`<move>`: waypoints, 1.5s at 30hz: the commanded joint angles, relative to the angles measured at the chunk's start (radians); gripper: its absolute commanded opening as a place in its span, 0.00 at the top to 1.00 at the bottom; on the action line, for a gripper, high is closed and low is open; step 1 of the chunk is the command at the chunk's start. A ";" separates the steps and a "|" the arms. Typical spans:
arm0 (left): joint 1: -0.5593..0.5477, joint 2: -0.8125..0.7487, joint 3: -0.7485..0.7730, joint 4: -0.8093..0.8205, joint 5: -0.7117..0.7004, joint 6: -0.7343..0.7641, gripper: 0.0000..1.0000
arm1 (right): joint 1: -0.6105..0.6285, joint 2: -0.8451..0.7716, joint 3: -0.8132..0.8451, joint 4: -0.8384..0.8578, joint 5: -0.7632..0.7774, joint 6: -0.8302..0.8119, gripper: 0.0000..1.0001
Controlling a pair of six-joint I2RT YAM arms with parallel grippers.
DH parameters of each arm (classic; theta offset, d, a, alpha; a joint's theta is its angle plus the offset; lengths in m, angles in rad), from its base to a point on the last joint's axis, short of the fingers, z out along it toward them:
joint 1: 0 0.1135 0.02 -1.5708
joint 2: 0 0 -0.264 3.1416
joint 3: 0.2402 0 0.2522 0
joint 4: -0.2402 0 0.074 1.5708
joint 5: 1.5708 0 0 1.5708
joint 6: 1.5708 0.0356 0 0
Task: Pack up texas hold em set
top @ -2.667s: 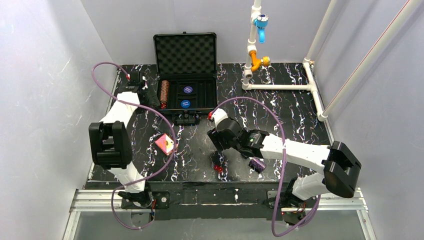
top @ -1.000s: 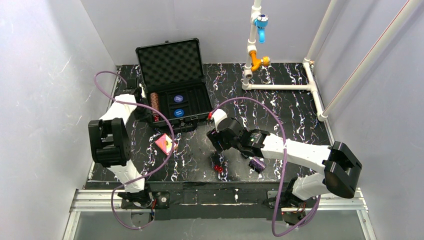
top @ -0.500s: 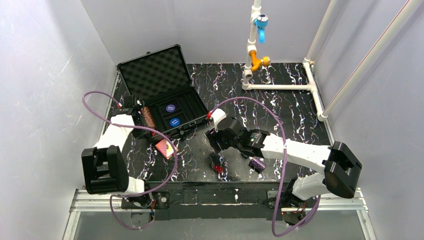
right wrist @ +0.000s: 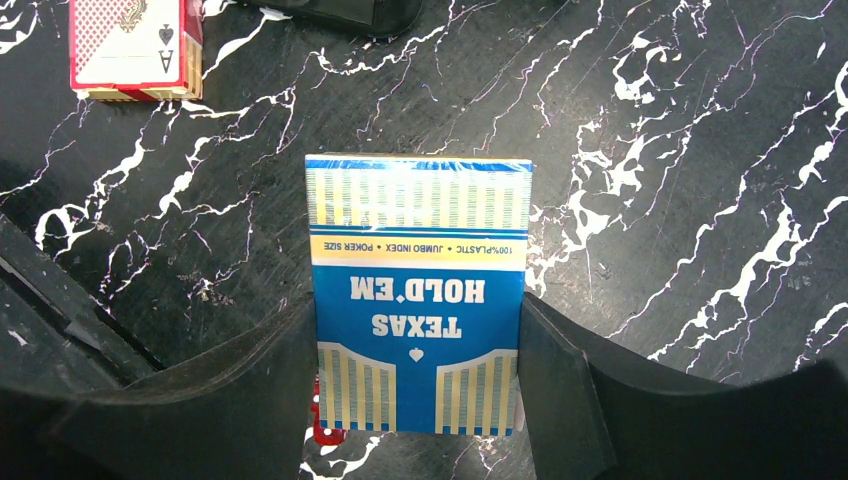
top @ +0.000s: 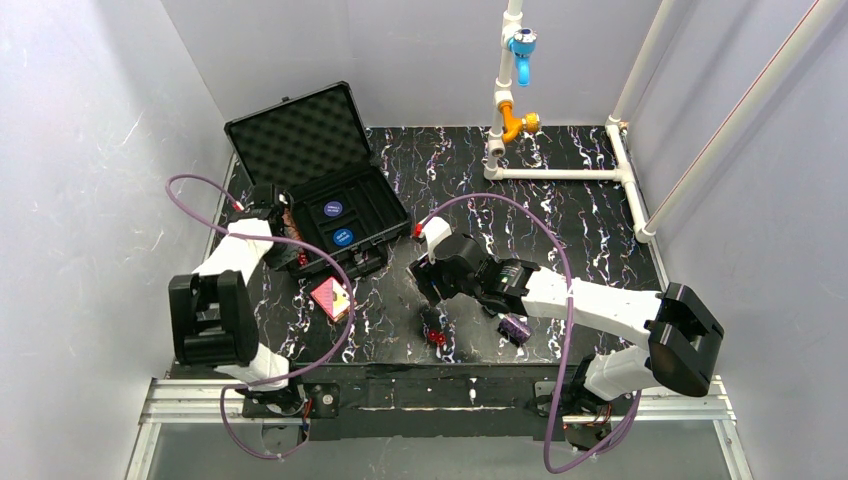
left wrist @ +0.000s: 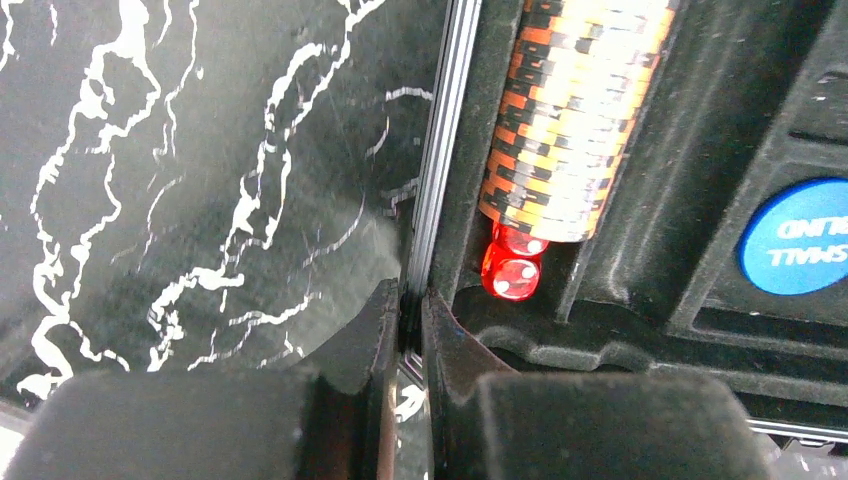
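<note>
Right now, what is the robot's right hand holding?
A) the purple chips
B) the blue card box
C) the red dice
B: in the right wrist view, the blue card box marked TEXAS HOLD'EM sits squeezed between the two fingers of the right gripper.

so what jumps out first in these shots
The open black case sits at the far left, foam lid up, with the left hand pinched on its side rim beside a chip stack and red dice. Next comes the blue card box, clamped in the right hand over the near middle of the table. The white pipe frame stands at the far right.
</note>
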 commanded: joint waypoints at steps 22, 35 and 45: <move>-0.137 -0.175 -0.268 0.066 -0.121 -0.175 1.00 | -0.015 0.082 0.189 0.102 0.064 -0.029 0.53; -0.238 -0.236 -0.341 -0.018 -0.123 -0.322 1.00 | -0.019 0.049 0.135 0.096 0.088 -0.012 0.53; -0.346 -0.311 -0.388 -0.086 -0.132 -0.439 1.00 | -0.025 0.043 0.128 0.092 0.102 0.004 0.53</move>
